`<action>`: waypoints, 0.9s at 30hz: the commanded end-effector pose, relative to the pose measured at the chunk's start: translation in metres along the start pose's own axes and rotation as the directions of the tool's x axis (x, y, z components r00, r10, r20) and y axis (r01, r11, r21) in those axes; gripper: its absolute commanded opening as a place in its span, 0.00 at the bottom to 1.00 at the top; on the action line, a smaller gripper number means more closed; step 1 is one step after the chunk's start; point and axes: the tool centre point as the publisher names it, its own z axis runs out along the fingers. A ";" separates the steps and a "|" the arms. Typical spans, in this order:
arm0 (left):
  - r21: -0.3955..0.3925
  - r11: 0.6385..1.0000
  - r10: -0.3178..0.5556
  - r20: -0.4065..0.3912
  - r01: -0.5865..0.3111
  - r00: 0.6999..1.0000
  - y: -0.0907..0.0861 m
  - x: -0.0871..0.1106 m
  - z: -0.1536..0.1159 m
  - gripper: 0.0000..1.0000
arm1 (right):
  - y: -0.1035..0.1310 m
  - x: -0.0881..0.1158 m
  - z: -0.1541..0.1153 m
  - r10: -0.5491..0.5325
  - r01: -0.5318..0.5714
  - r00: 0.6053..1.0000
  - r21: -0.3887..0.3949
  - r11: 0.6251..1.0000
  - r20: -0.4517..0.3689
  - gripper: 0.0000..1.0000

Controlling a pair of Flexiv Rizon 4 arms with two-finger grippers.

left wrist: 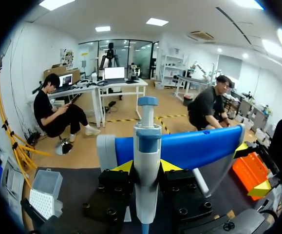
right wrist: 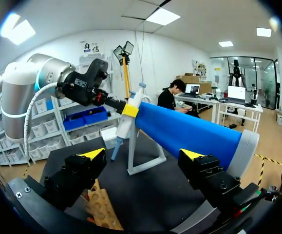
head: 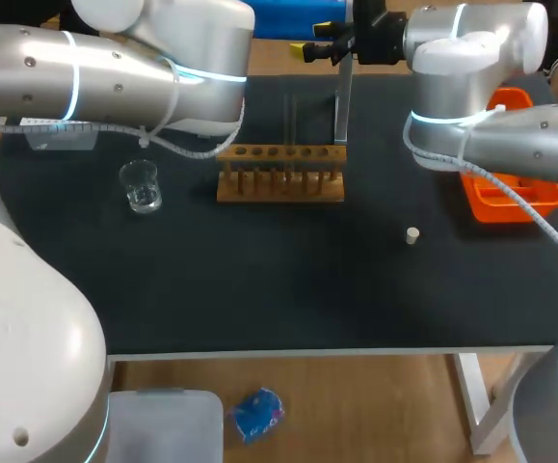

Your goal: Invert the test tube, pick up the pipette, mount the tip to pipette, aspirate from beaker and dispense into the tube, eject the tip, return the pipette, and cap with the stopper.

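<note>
Pipette (left wrist: 146, 151) tight between left jaws at blue stand (left wrist: 194, 146); right jaws wide.

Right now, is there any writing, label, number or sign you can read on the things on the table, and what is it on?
None can be read on anything on the table.
pipette: white and blue body, no print visible.
glass beaker: any markings are too small to tell.
wooden test tube rack: no label visible.
stopper: plain.
orange tray: no readable print.
</note>
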 end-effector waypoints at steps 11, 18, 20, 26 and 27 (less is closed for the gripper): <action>-0.023 1.000 -0.008 0.002 0.008 1.000 0.004 0.001 0.003 0.00 | -0.001 -0.001 0.001 0.000 0.000 1.000 -0.001 1.000 0.000 1.00; -0.035 0.999 -0.008 -0.001 0.007 1.000 0.009 0.001 0.005 0.00 | -0.001 -0.001 0.001 0.000 0.000 1.000 -0.001 1.000 0.000 1.00; -0.038 0.999 -0.009 -0.002 0.009 1.000 0.010 0.002 0.006 0.00 | -0.001 -0.001 0.001 0.000 0.000 1.000 -0.001 1.000 0.000 1.00; -0.046 0.999 -0.013 -0.004 0.013 1.000 0.011 0.002 0.009 0.00 | -0.001 -0.001 0.001 0.000 0.000 1.000 -0.001 1.000 0.000 1.00; -0.049 0.999 -0.013 -0.004 0.013 1.000 0.012 0.002 0.010 0.00 | -0.001 -0.001 0.001 0.000 0.000 1.000 -0.001 1.000 0.000 1.00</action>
